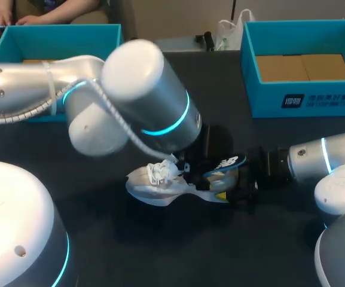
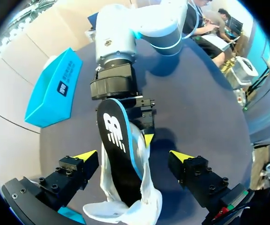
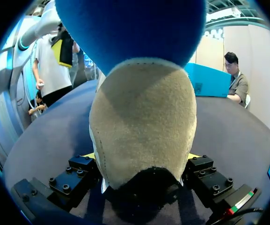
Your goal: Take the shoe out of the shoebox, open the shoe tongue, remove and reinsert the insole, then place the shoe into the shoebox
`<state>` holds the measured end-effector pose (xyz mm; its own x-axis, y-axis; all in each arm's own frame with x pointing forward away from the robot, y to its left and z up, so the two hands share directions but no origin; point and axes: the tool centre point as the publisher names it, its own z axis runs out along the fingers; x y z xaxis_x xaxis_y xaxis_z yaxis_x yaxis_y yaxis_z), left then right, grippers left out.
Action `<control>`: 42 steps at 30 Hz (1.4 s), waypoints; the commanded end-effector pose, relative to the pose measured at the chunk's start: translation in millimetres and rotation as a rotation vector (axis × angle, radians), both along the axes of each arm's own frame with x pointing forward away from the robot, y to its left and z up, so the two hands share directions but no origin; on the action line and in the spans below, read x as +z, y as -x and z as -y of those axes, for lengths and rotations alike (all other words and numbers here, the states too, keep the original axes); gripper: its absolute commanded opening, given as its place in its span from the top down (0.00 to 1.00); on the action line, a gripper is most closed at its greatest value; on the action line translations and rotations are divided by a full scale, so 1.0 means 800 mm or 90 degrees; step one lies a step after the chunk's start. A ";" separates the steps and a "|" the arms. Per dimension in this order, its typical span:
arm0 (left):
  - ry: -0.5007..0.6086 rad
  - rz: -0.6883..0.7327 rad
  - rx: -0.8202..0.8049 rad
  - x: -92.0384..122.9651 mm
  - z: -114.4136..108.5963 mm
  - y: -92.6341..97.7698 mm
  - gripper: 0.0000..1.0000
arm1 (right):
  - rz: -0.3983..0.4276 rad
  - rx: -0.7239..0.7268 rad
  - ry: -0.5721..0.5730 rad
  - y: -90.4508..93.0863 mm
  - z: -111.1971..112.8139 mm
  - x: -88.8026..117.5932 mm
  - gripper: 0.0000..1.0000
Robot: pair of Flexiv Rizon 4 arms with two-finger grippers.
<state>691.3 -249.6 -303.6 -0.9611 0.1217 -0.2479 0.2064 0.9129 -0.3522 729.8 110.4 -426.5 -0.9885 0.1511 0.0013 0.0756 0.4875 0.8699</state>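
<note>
A white shoe (image 1: 154, 185) lies on the dark table, toe to the left. Its black insole (image 1: 226, 162), blue-edged with a white logo, sticks up out of the heel end. My right gripper (image 1: 235, 188) is shut on the shoe's heel. In the right wrist view the tan heel (image 3: 144, 122) fills the gap between the fingers of that gripper (image 3: 142, 159), under the blue insole (image 3: 130, 33). My left gripper (image 2: 134, 155) hangs open over the shoe (image 2: 139, 206). Its yellow tips stand apart on either side of the insole (image 2: 118, 150), touching neither.
One teal shoebox (image 1: 58, 36) stands at the back left, partly behind my left arm. Another teal shoebox (image 1: 304, 89) with a cardboard bottom stands at the back right. The left wrist view shows a teal box (image 2: 50, 91) beyond my right arm.
</note>
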 end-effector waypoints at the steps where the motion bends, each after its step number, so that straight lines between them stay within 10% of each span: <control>1: 0.010 0.051 0.018 -0.014 0.005 0.004 0.00 | 0.000 -0.001 0.001 0.002 -0.001 -0.001 1.00; 12: 0.012 0.082 0.033 -0.026 0.016 -0.006 0.40 | 0.000 -0.001 0.001 0.002 -0.001 -0.001 1.00; 42: 0.056 0.188 0.086 -0.044 0.025 -0.016 0.55 | 0.000 -0.001 0.001 0.002 -0.001 -0.001 1.00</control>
<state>708.9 -267.8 -336.9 -0.8684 -0.0217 -0.4954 0.1952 0.9034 -0.3817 729.8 110.4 -426.5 -0.9885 0.1511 0.0013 0.0756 0.4874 0.8699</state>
